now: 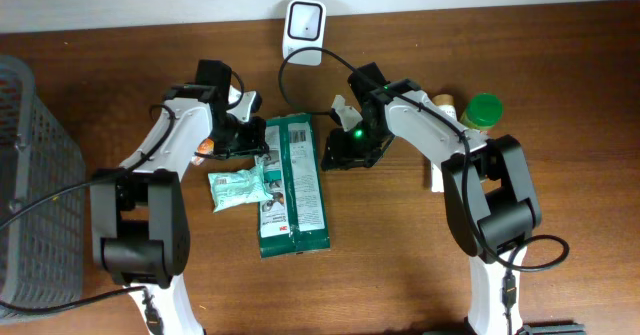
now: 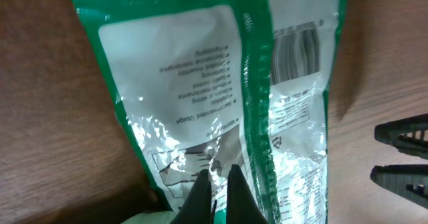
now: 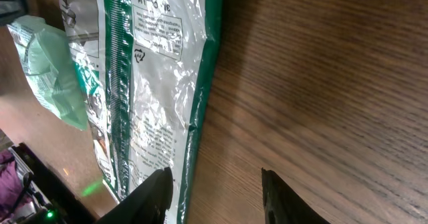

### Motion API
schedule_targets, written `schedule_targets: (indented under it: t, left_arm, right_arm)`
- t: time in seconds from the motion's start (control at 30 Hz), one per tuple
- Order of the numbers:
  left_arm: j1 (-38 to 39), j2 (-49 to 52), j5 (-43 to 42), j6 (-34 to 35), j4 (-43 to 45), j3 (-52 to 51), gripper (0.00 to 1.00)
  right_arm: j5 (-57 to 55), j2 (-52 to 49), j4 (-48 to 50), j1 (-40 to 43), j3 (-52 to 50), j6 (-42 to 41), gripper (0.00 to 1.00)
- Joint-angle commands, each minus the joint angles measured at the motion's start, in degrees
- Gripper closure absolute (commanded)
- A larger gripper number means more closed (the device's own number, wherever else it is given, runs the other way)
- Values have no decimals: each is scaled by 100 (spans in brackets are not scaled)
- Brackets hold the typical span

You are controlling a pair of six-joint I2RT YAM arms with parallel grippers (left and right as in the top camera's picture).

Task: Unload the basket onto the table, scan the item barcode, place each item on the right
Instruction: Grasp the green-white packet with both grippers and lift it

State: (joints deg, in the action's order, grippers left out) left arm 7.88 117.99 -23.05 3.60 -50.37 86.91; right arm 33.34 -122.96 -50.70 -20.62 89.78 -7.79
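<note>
From overhead I see the green package (image 1: pixel 293 190) lying flat in the middle of the table (image 1: pixel 400 275), with a pale green packet (image 1: pixel 238 188) against its left side; the left gripper (image 1: pixel 250 135) sits at the package's far left corner; the right gripper (image 1: pixel 350 147) is just beside its far right edge; the white scanner (image 1: pixel 304 20) stands beyond, at the table's back edge. Left wrist: the fingers are pressed together with their tips on the crinkled film — whether any film is pinched I cannot tell; the barcode (image 2: pixel 294 53) faces up. Right wrist: the fingers stand apart over bare wood — one is at the package's edge.
</note>
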Motion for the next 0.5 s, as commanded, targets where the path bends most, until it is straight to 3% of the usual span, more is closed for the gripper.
schedule_targets:
  t: [0.0, 0.2, 0.23, 0.33, 0.47]
  left_arm:
    - [114, 52, 42, 761, 385, -527, 100]
    - [107, 52, 131, 1532, 942, -1285, 100]
    - [107, 52, 210, 1620, 966, -1285, 100]
    - [107, 52, 186, 1635, 1049, -1285, 100]
    - [107, 52, 184, 1635, 1067, -1285, 100]
  right_arm:
    - [70, 72, -2, -37, -33, -24, 59]
    - [195, 72, -81, -37, -46, -26, 58]
    - [433, 66, 31, -37, -170, -24, 50]
    - [1567, 66, 778, -37, -1069, -24, 46]
    - [1873, 66, 1867, -286, -1624, -1338, 44]
